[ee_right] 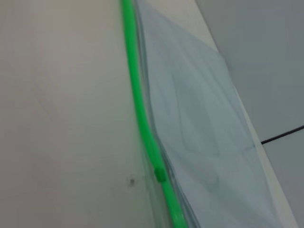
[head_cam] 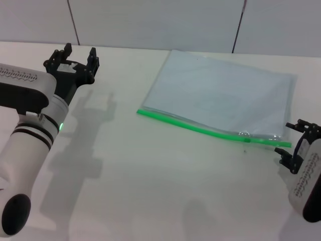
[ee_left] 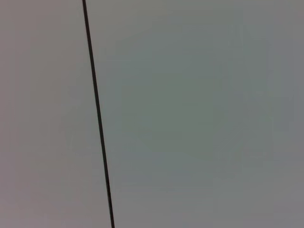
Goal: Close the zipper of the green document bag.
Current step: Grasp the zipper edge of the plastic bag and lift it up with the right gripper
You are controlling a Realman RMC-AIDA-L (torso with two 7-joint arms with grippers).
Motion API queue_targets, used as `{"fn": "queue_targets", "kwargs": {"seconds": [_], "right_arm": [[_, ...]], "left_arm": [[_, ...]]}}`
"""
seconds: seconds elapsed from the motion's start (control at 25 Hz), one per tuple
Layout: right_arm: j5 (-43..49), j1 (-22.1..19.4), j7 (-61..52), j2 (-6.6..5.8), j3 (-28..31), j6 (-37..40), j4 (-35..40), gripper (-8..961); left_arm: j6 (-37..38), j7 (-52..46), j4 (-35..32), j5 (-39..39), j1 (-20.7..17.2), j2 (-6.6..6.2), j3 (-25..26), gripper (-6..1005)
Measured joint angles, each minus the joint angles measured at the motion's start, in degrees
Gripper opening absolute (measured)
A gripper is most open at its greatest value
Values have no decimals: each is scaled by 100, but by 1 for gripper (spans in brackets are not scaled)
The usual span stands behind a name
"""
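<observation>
The green document bag [head_cam: 220,95] lies flat on the white table, right of centre, its pale translucent sheet also covering the right part of the right wrist view [ee_right: 199,118]. The zipper [head_cam: 200,128] runs as a bright green strip along the bag's near long edge. The same zipper [ee_right: 140,109] shows close up in the right wrist view. Its small slider [head_cam: 245,134] sits near the right end of the strip, and that slider [ee_right: 160,174] is seen from the right wrist as well. My right gripper [head_cam: 293,143] is open, just right of the strip's end, holding nothing. My left gripper [head_cam: 77,59] is open at the far left, away from the bag.
The white table [head_cam: 150,181] stretches in front of the bag. A pale panelled wall [head_cam: 150,20] with dark seams stands behind it. The left wrist view holds only that wall and one dark seam [ee_left: 97,114].
</observation>
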State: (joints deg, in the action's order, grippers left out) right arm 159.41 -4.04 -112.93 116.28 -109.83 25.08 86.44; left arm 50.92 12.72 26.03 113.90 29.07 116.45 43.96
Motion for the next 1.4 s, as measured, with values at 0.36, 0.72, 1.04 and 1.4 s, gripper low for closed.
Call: {"fn": "queue_targets", "kwargs": {"seconds": [0.36,0.72,1.04,1.4], "right_arm": [[221,88,1,0,-82,-284,-263,621],[252,210,8,1,-135,-517,-563,621],[304,334,-35,16,-163,-626,-778,620],[301,495,-126,18,-144,-894,-1011,621]], "left_arm": [[-2,2,-2,0,-7,-6,69,601],[-3,2,-2,0,-7,-9,71,601],[-3,3,0,0,-7,-9,69,601],[-3,3,31,0,10,-4,68,601]]}}
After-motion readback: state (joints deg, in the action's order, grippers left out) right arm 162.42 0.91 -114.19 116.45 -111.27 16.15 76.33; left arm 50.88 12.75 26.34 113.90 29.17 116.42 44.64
